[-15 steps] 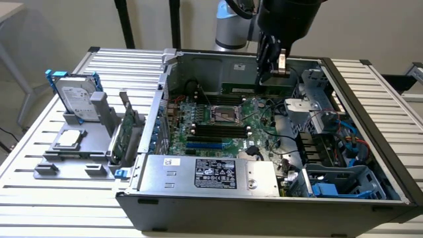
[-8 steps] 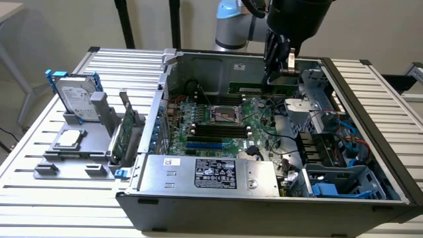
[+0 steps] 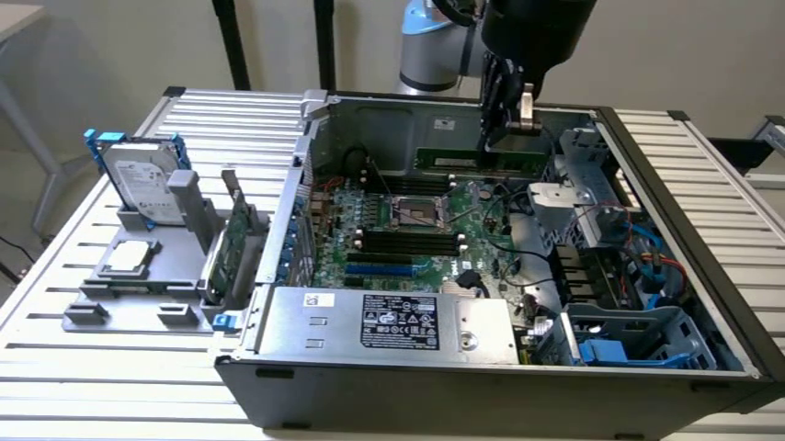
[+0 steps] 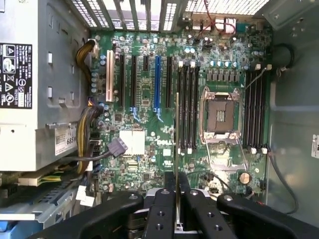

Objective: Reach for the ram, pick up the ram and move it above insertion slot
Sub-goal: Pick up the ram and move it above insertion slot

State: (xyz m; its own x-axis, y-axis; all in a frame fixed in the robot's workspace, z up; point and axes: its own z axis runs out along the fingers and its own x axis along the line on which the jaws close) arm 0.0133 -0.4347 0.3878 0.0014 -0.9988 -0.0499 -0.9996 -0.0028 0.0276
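Fingers (image 4: 162, 214): the 2 black fingers stand nearly closed, pinched on a thin green board seen edge-on between them
Gripper (image 3: 513, 138): clamped on the ram, hanging down from the black wrist into the open computer case (image 3: 687, 230)
Ram (image 3: 481, 161): a long narrow green stick held level in the air, gripped near its middle – it sits above the motherboard, clear of it, toward the case's far wall
Ram, wrist view (image 4: 177, 149): a thin vertical line running up from the fingers, lying over the bank of black memory slots (image 4: 187, 107) just beside the processor socket
Processor socket (image 4: 219, 115): bare, metal frame around it, another 4 black slots on its other side
Motherboard (image 3: 405, 230): green, flat in the case floor, cables crossing it
Power supply (image 3: 392, 322): grey box with a black label, at the case's near edge
Outside the case – exterior view's left: a hard drive (image 3: 138, 184) standing upright in a grey holder, and a broader green card (image 3: 233, 243) on edge beside it
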